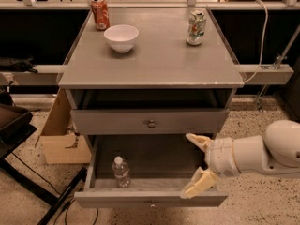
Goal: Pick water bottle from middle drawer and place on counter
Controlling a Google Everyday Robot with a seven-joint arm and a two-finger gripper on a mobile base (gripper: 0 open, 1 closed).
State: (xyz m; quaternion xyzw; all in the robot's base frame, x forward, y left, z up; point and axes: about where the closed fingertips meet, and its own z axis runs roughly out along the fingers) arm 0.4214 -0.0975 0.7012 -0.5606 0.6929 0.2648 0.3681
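A: Entry. Where is the gripper, taken from the wide shallow grey middle drawer (150, 198)?

B: The white arm's two-finger gripper (197, 163) is over the right end of that drawer, which is pulled out. Its tan fingers (199, 140) are spread wide apart, one towards the drawer's back and one at its front wall. Whether the front one touches the wall, I cannot tell. Nothing is between them.

A: And the bottle?

B: The small clear ribbed plastic water bottle (121, 171) with the white cap stands upright on the drawer's floor. It is in the left half, near the front wall, well apart from the gripper.

A: Above the drawer?

B: Directly above it is a closed grey drawer front (117, 121) with a round metal knob. Above that is the flat matte grey counter (154, 62).
- A red soda can (100, 13) stands on the counter over the drawer's back left.
- A white round bowl (121, 37) sits just in front of that can.
- A white-green can (195, 27) stands over the drawer's back right.

A: Beside it?

B: A brown cardboard box (58, 142) is on the floor to the drawer's left.
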